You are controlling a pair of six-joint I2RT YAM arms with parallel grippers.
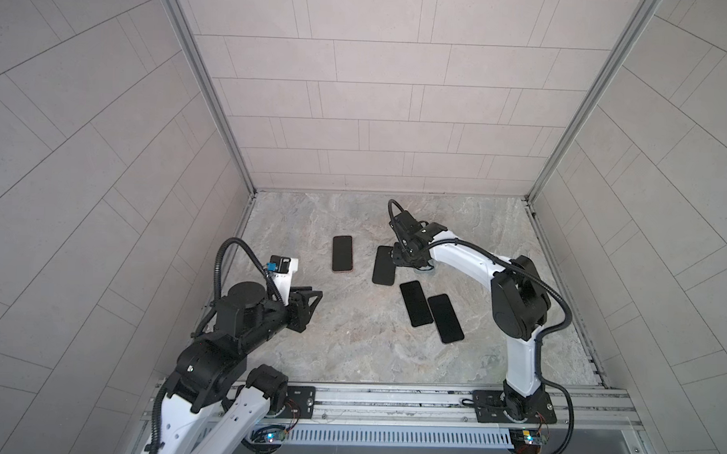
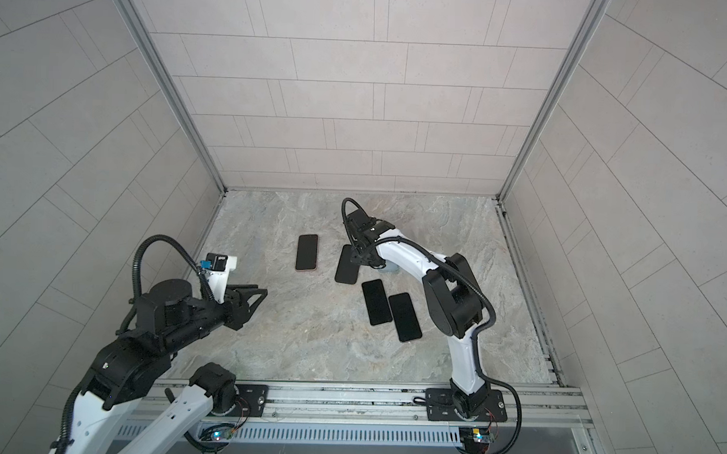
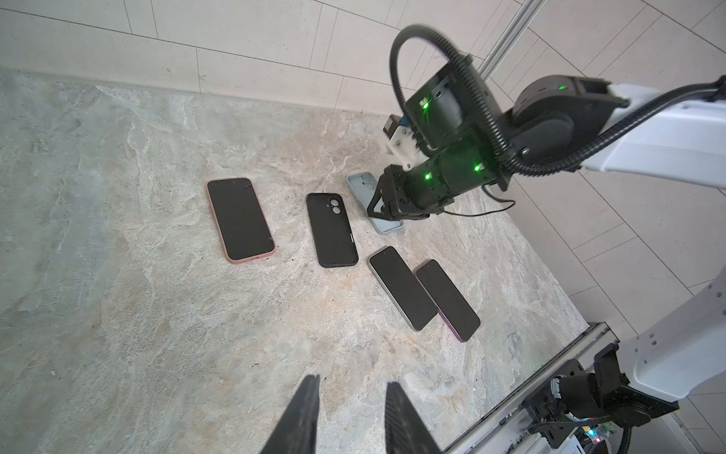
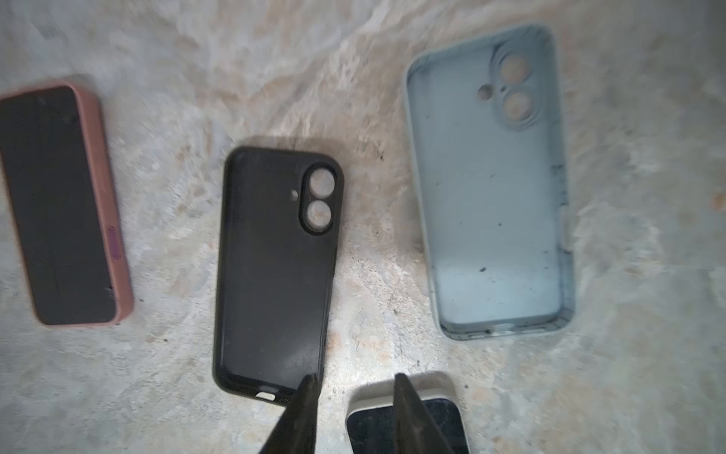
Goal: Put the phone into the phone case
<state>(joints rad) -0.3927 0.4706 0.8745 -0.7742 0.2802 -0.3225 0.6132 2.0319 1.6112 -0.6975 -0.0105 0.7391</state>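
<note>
Stone tabletop (image 3: 157, 314): open stretch btw left gripper (image 3: 352, 381) & black case (image 3: 332, 232).

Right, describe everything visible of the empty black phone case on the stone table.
The black phone case is a matte, rubbery-looking shell with rounded corners. It is empty and lies flat, open side up, on the table, which shows through its two round camera holes and small hole beside them. A slot is cut in its bottom edge. It lies apart from the pink-cased phone and the light blue case flanking it.
</note>
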